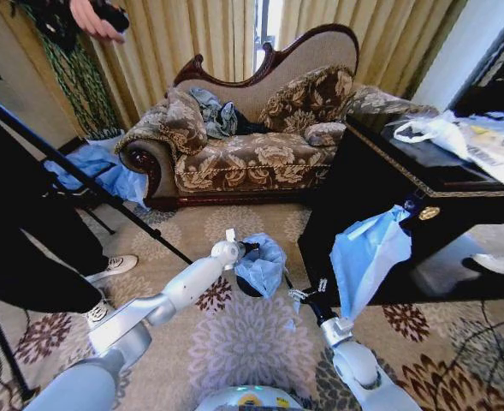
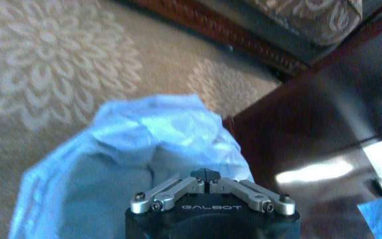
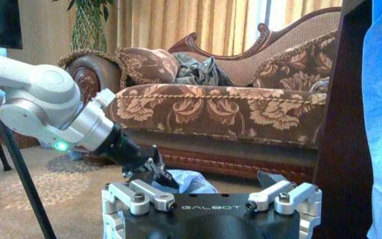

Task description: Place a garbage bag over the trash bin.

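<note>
The pale blue garbage bag (image 1: pixel 264 263) sits crumpled on top of the trash bin (image 1: pixel 246 286), of which only a dark sliver shows at the bag's lower left. My left gripper (image 1: pixel 246 249) reaches in from the left and is shut on the bag's upper edge. In the left wrist view its fingers (image 2: pixel 208 175) meet against the bag's film (image 2: pixel 144 149). My right gripper (image 1: pixel 304 296) hovers just right of the bin, open and holding nothing. In the right wrist view its fingertips (image 3: pixel 161 175) stand apart with the bag (image 3: pixel 189 181) beyond.
A black cabinet (image 1: pixel 380 184) stands close on the right, with a larger blue plastic bundle (image 1: pixel 367 255) hanging off it and a white bag (image 1: pixel 431 130) on top. The sofa (image 1: pixel 252 154) is behind. A tripod leg (image 1: pixel 89 184) and a person's shoes (image 1: pixel 119 265) are at the left.
</note>
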You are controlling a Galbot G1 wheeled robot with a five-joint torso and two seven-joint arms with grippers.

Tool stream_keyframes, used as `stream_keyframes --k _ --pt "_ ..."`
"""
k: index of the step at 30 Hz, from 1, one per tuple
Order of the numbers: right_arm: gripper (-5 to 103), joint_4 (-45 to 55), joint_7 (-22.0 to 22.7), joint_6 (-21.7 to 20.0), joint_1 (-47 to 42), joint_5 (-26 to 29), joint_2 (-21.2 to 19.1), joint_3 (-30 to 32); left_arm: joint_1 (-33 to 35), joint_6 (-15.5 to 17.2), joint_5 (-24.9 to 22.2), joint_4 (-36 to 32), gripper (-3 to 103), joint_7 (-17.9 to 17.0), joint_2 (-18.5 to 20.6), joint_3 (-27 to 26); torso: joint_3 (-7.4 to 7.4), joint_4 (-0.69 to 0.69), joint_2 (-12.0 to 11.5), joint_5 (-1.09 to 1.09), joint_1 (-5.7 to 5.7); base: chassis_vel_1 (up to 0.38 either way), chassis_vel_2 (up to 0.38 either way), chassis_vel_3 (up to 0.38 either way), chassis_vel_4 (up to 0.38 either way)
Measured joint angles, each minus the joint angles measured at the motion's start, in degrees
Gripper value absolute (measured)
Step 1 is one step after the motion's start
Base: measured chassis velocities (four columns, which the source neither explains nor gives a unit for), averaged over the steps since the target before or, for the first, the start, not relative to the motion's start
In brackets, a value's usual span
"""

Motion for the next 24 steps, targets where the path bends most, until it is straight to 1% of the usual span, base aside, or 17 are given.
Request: stream_keyframes --k 4,5,9,11,12,19,24 --pt "100 0.16 0.31 0.12 -0.69 -0.08 -0.22 0.22 0.79 0.59 2.69 4.45 0 3.17 -2.64 -1.34 0.00 0.00 0.00 0.00 0.00 0.000 0.000 0.000 0.000" --pt "100 0.16 0.31 0.12 -0.69 -0.08 -0.22 0.22 0.79 0.59 2.69 4.45 0 3.17 -2.64 -1.34 0.00 0.00 0.00 0.00 0.00 0.000 0.000 0.000 0.000" --pt "100 1.86 1.04 -0.11 -1.99 0.00 -1.38 0.49 1.91 0.33 6.61 8.85 0 5.87 -5.72 -4.35 0.00 0.00 0.00 0.00 0.00 0.000 0.000 0.000 0.000" --pt "100 2.06 1.12 -0.17 -2.10 0.05 -1.55 0.49 2.06 0.27 7.12 9.42 0 6.21 -6.17 -4.84 0.00 -0.01 0.00 0.00 0.00 0.000 0.000 0.000 0.000" --pt "100 2.58 1.30 -0.37 -2.30 0.26 -2.22 0.50 2.57 0.11 8.59 10.89 0 7.05 -7.36 -6.49 0.00 -0.02 0.00 -0.01 0.00 0.000 0.000 0.000 0.000" --pt "100 2.60 1.59 -0.73 -1.74 0.66 -2.73 0.20 3.96 -0.04 10.70 13.08 0 7.75 -8.67 -9.07 0.00 0.00 0.00 -0.01 0.00 0.000 0.000 0.000 0.000" --pt "100 2.56 1.78 -1.02 -1.70 0.82 -2.65 -0.06 4.59 -0.23 11.27 13.74 0 6.96 -8.36 -11.12 0.00 0.01 0.00 -0.01 0.00 0.000 0.000 0.000 0.000"
